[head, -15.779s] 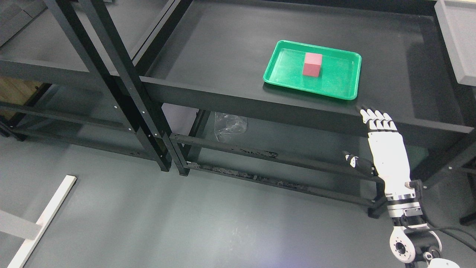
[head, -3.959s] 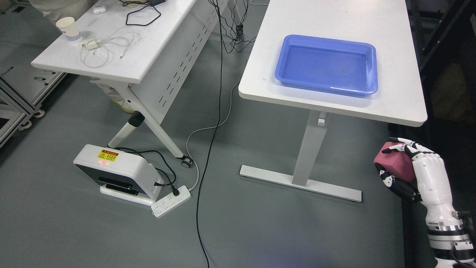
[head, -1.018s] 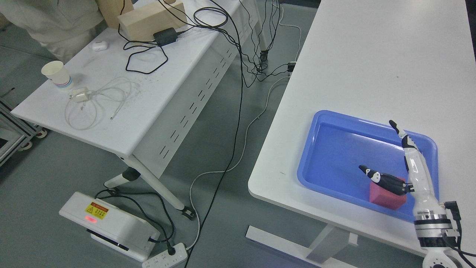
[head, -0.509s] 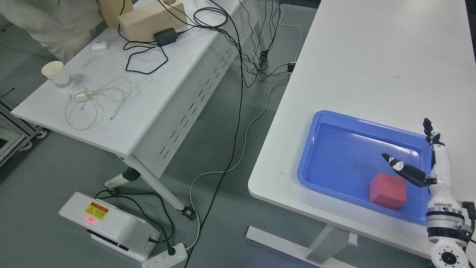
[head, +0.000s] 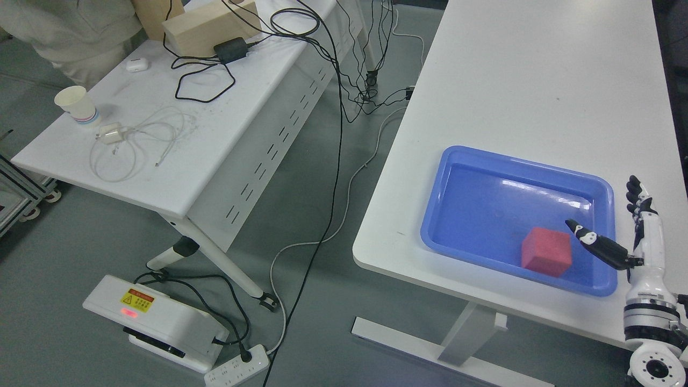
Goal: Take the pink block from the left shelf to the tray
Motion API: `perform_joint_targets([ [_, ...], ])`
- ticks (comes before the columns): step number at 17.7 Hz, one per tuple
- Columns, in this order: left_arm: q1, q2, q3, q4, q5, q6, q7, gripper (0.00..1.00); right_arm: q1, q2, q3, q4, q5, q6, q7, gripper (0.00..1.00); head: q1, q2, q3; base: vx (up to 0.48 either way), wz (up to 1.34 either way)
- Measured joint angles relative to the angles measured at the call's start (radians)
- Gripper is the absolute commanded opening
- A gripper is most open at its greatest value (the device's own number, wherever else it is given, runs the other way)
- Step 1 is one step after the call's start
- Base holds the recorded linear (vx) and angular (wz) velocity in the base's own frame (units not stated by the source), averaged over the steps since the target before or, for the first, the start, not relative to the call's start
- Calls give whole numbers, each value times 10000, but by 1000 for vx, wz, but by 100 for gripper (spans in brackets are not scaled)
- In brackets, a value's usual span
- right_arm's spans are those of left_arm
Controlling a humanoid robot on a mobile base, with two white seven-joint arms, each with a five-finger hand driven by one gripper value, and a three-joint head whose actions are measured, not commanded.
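The pink block [head: 545, 251] lies inside the blue tray [head: 462, 215], near its front right corner, on the white table [head: 537, 97]. My right hand [head: 618, 226] is open and empty at the tray's right edge, just right of the block and clear of it, thumb pointing toward the block, fingers straight. The left arm does not show.
A second white table [head: 177, 134] at the left carries a paper cup [head: 75, 105], cables, an earbud case and a wooden box [head: 209, 27]. A person's pale clothing [head: 70, 27] shows at the top left. A white device [head: 156, 322] and a power strip lie on the floor.
My right hand drew back to the right, off the block. The camera has shifted slightly.
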Motion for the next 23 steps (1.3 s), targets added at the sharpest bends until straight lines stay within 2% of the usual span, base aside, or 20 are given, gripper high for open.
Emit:
perform_joint_targets([
  [23, 1, 0, 0, 0, 0, -21, 0, 100, 22, 81, 108, 1, -154, -82, 107, 100, 0, 0, 0, -107, -133],
])
